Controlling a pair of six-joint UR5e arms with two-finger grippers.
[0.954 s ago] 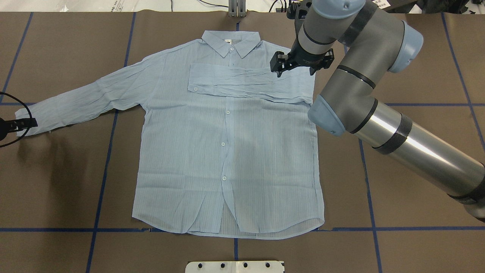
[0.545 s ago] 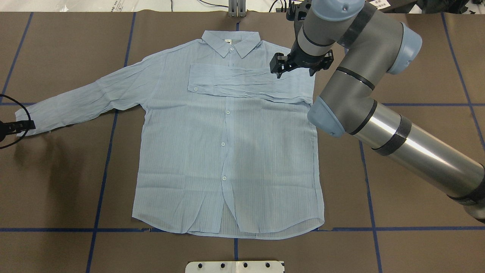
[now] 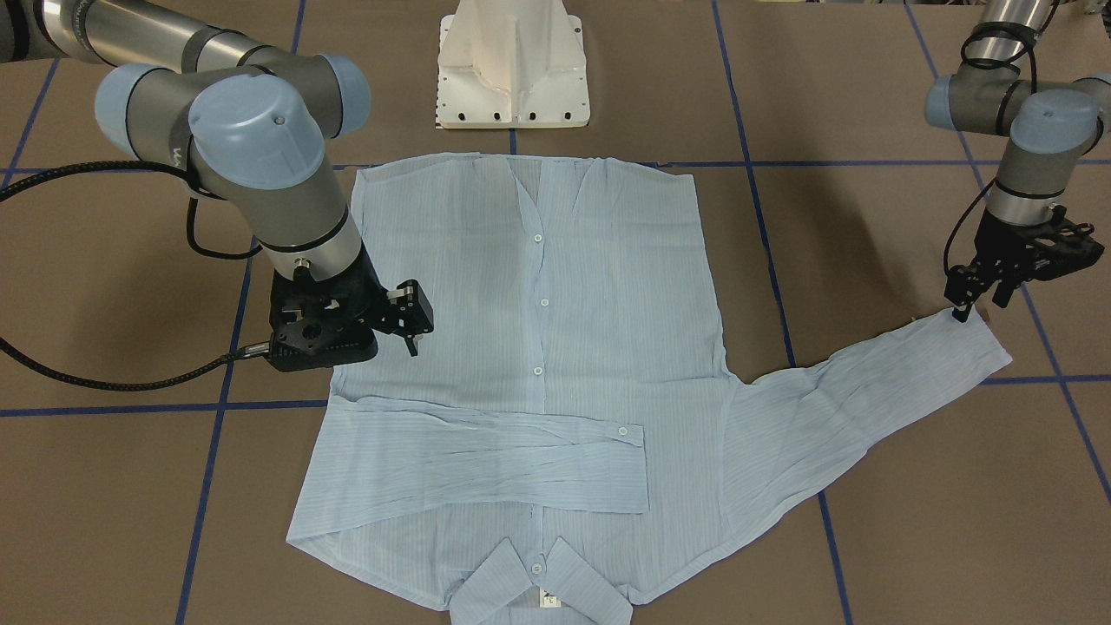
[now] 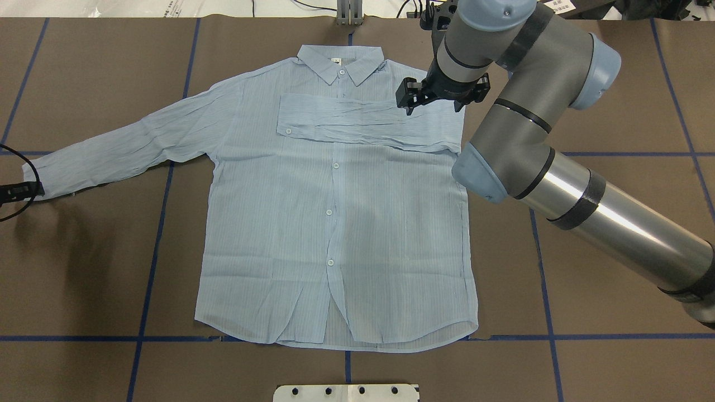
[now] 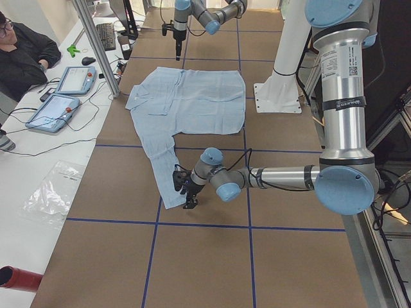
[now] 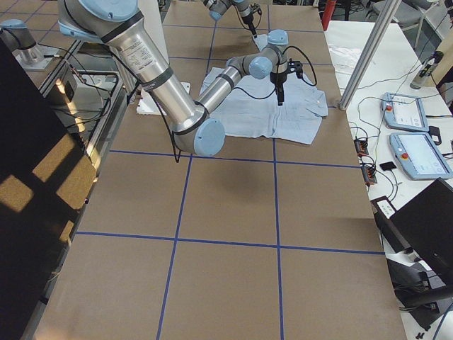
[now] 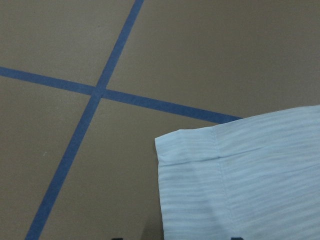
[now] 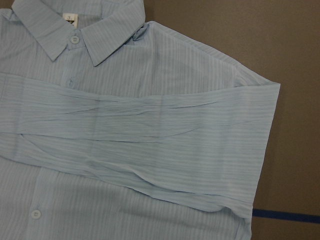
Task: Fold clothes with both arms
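Right, one sleeve is folded across the chest; the other sleeve lies out toward 8 o'clock (body folds all to come). The shirt lies mid-table, long axis 12 to 6 seen from overhead, collar at 12. Left gripper spread at the cuff; right gripper spread, empty.

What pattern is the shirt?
Shirt: light blue, fine stripes; best in the right wrist view.

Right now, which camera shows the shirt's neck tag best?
The right wrist view: the neck tag is close and large inside the collar. Overhead and front-facing show it as a tiny patch; side views are too far; left wrist sees only a sleeve cuff.
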